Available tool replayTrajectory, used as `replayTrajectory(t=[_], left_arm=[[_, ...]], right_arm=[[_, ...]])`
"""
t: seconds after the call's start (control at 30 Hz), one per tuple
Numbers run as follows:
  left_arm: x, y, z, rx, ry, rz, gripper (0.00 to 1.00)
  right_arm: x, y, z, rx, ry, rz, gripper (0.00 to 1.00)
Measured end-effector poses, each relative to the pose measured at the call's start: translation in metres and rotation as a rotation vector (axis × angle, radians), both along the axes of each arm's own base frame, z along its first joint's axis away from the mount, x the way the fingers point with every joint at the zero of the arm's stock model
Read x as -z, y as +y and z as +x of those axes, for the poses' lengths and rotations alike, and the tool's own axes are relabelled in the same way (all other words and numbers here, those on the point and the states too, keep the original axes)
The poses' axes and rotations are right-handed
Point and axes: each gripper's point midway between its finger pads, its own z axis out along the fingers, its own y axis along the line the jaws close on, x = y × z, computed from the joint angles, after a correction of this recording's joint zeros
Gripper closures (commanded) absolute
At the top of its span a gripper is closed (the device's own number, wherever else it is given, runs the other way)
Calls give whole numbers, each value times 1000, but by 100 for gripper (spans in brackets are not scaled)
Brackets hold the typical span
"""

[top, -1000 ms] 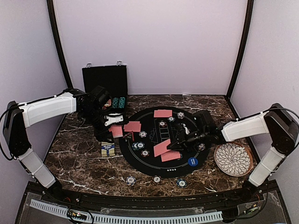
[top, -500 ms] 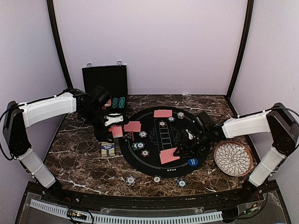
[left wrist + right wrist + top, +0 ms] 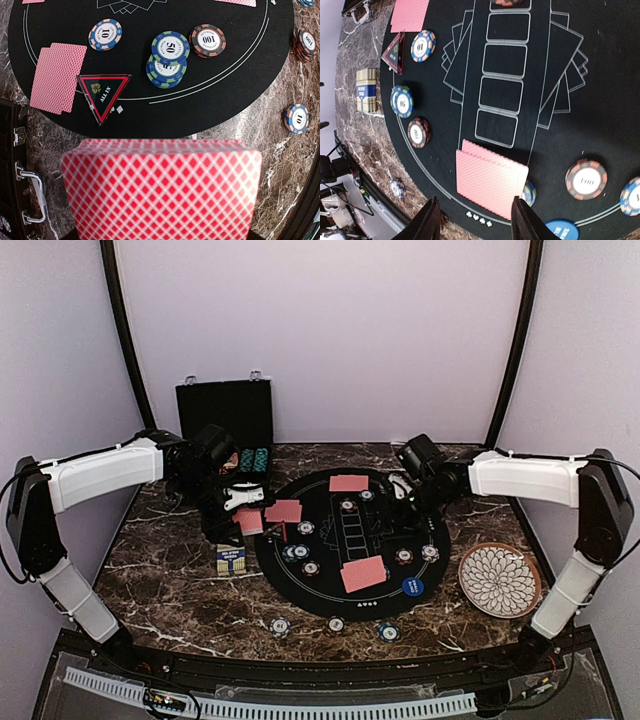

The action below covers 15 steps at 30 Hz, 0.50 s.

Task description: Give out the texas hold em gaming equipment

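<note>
My left fingers (image 3: pixel 243 498) are clenched on the deck (image 3: pixel 249 522) at the left edge of the mat (image 3: pixel 300 585). My right fingers (image 3: pixel 404 490) hang over its right half. A card pair (image 3: pixel 363 573) lies near the mat's near edge, with a blue disc (image 3: pixel 413 587) just right of it. The plate (image 3: pixel 499 580) sits on the counter (image 3: pixel 180 580) off the mat's right side, apart from it. Three chips (image 3: pixel 336 624) dot the counter's near strip.

From the left wrist, the deck fills the bottom of my view. Beyond it the triangle token (image 3: pixel 103 95) sits just inside the mat's rim, just beside two cards (image 3: pixel 58 76). A chip stack (image 3: pixel 167 62) stands nearby, a red-and-black chip right beside it.

From the right wrist, the fingers are spread with nothing between them. The card pair lies flat just beyond the tips, close to the mat's curved edge.
</note>
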Motion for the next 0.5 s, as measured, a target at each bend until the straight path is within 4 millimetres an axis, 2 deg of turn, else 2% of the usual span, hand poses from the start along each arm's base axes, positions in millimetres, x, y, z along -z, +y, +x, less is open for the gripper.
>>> replayTrajectory(t=[0.1, 0.27, 0.4, 0.5], left_arm=[[0, 0, 0, 0, 0, 0, 100], [0, 0, 0, 0, 0, 1, 100], [0, 0, 0, 0, 0, 1, 100], [0, 0, 0, 0, 0, 1, 100]], right_arm=[[11, 5, 12, -9, -4, -29, 57], [48, 15, 24, -25, 33, -91, 63], [70, 26, 23, -57, 50, -131, 64], [74, 35, 17, -84, 48, -136, 64]])
